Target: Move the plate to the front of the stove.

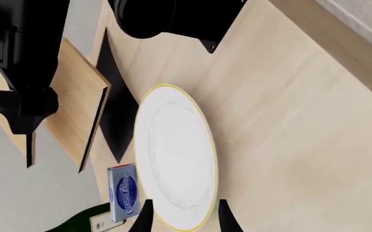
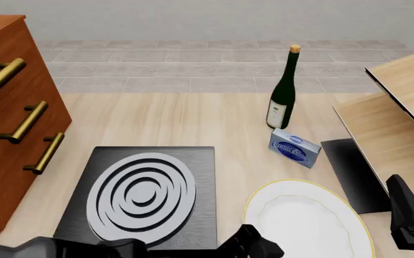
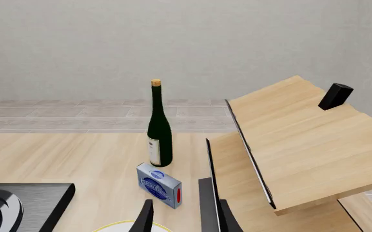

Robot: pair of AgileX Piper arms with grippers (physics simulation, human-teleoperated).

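We are finding the plate (image 2: pixel 309 223) lying flat on the desk (image 2: pixel 192 118), just right of the stove (image 2: pixel 144 196) and not yet in front of it. The left end effector (image 1: pixel 182 216) is straddling the plate's near rim, fingers spread and gripping nothing; it is the nearer arm. The right end effector (image 3: pixel 182 217) is standing open, aimed beyond the plate. The plate, being round, is offering no long axis. The light-wood desk is also carrying a bottle (image 2: pixel 284 91) and a small blue box (image 2: pixel 294 147).
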